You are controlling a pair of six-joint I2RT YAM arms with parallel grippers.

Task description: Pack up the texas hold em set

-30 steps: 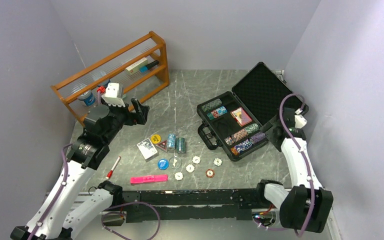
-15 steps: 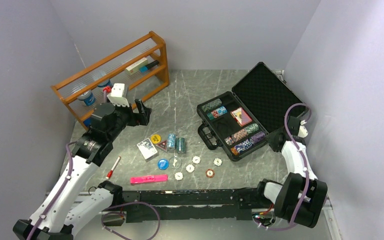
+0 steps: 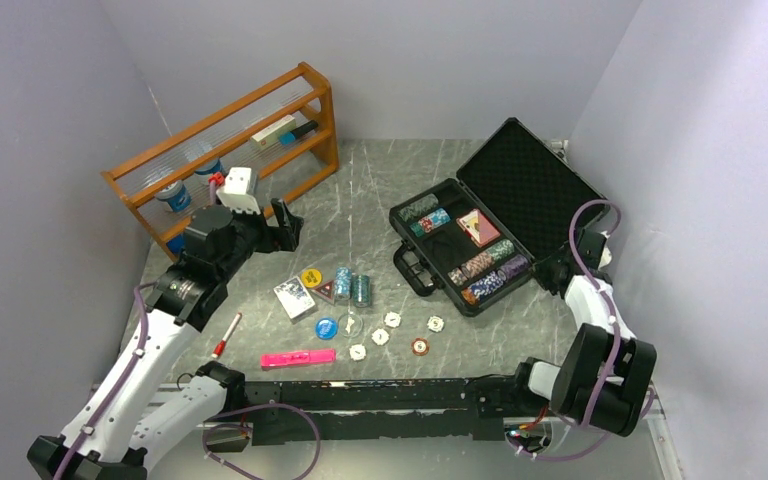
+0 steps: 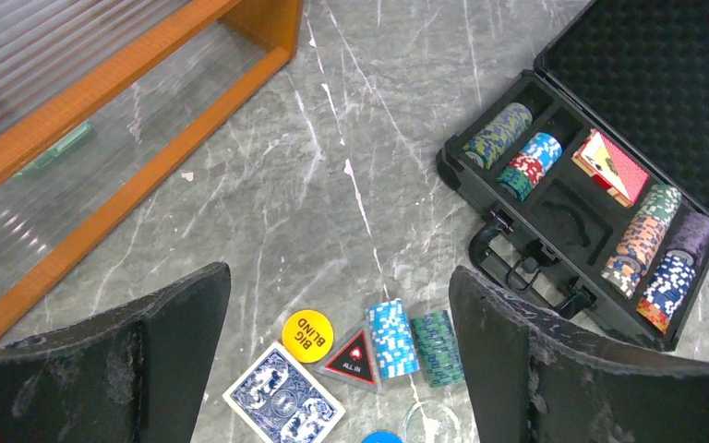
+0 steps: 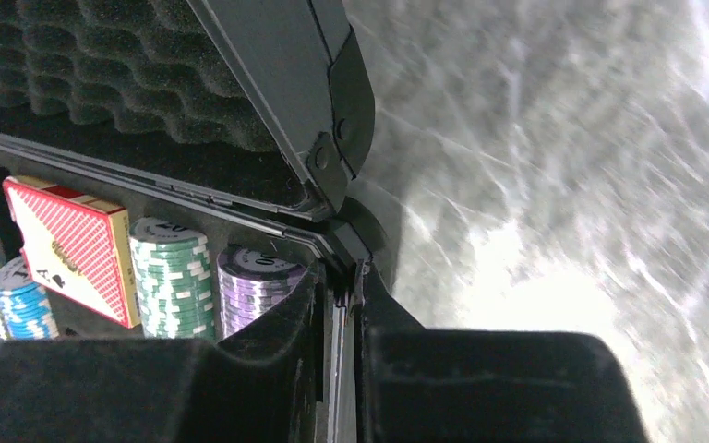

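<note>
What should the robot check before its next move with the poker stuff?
1. The case has its lid open: ok.
2. The right gripper pinches the case's edge: ok.
3. The left gripper is open and empty: ok.
4. An empty slot is left: ok.
5. The blue chip stack and green chip stack are packed: not ok.
6. The blue card deck is packed: not ok.

Pale lilac walls (image 3: 380,60) enclose a grey marbled tabletop (image 3: 370,190), with a wooden rack (image 3: 330,125) at back-left
</note>
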